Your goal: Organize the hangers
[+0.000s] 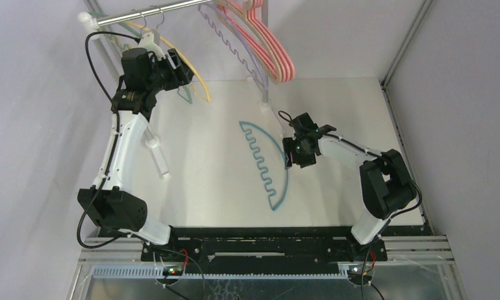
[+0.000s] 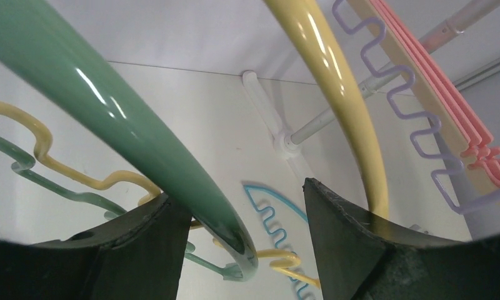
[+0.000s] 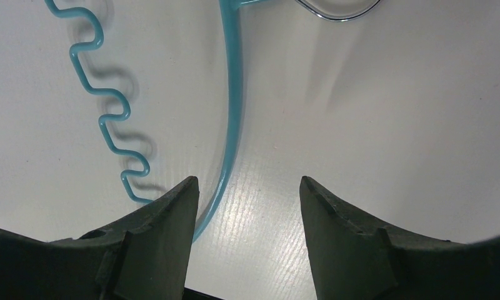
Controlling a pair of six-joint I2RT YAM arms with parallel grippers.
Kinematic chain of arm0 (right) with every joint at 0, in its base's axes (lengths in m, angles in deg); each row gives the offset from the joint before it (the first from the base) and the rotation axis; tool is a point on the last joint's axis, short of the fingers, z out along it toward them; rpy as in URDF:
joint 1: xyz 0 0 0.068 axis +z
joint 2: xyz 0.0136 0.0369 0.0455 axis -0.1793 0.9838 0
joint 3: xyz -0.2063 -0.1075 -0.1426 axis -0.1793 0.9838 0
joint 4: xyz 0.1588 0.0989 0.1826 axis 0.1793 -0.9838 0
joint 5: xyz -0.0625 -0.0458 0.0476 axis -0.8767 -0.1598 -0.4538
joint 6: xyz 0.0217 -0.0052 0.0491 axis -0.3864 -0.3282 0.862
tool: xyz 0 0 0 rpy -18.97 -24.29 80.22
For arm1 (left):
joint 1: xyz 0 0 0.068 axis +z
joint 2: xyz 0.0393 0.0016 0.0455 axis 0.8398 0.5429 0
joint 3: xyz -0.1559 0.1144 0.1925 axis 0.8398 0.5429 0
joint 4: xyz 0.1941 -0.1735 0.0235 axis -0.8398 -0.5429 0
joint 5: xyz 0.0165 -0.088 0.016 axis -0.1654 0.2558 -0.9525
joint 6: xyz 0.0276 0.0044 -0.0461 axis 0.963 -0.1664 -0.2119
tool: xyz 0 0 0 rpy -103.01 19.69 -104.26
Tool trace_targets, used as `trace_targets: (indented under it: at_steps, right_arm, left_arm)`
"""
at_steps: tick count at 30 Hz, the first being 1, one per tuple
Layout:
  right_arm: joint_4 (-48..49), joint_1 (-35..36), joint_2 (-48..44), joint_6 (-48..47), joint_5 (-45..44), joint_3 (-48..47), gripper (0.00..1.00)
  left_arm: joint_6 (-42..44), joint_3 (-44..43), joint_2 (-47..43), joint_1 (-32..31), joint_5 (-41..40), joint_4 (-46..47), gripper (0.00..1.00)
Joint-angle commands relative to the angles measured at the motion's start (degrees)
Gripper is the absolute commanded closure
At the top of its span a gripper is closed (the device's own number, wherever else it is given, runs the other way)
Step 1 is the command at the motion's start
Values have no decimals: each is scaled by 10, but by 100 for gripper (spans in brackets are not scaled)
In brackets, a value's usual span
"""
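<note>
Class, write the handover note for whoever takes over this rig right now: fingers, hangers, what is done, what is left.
Left gripper: fingers open, green hanger passing between them, up by the rail.
Right gripper: fingers open, low over the teal hanger, which lies flat on the table.
Done: pink hangers, yellow hanger and the green one appear hung on the rail, with others.
Left: hang the teal hanger.

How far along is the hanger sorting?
Done: pink hangers and lavender hanger hang on the rail. In hand: open left gripper straddles the green hanger beside the yellow hanger. Remaining: teal hanger lies on the table under the open right gripper.
</note>
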Motion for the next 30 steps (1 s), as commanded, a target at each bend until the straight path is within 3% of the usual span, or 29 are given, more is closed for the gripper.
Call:
trace_targets:
  at_steps: [1,6,10,17,22,30]
  right_arm:
    - [16,7,-20,-3,-15,-3,32]
    - [24,37,-64,-18,-12,-3,33]
    - [46,115,-146,-59,-20,-10,32]
    - [53,189,-166,-126,63,-148,31]
    - [83,195,-90,-158,24,-284,27]
    - [92,166,88,-143,115,-525,31]
  left_arm:
    - [0,21,-21,11,14,-5,29]
    - [0,30,-22,13,26,4,28]
    - [-5,29,-18,16,45,6,28]
    - [-3,26,-19,17,74,-1,29]
    - [-6,30,-25,18,85,-4,29]
    - [1,23,-22,17,126,-22,29]
